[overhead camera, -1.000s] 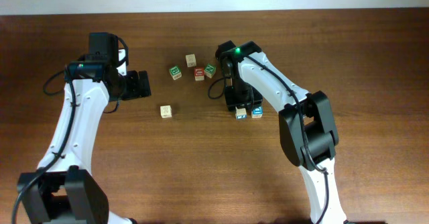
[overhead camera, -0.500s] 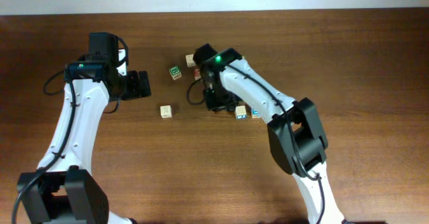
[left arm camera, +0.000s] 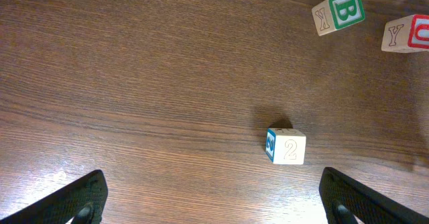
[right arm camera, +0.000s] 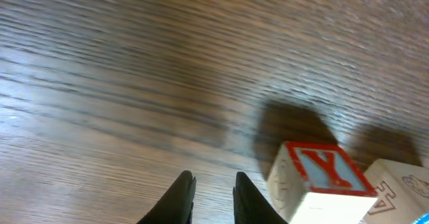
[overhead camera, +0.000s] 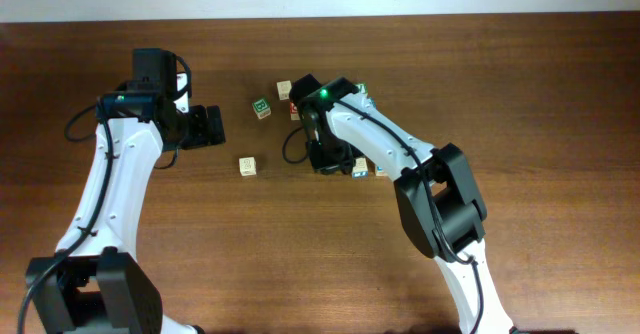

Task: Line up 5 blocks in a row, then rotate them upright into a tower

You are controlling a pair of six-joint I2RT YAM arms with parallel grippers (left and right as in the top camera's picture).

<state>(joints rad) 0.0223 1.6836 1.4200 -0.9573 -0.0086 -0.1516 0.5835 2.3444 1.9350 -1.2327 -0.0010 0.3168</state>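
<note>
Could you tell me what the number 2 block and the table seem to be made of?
Number 2 block: pale wood, apparently; matte bare faces, one side painted blue. Table: dark wood or wood-look laminate; long streaky grain, slight sheen.

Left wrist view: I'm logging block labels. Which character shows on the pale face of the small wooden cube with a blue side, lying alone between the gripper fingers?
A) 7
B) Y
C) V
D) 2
D: the small wooden cube with a blue side carries an outlined 2 on its pale face, and it sits alone on the brown wooden table.
</note>
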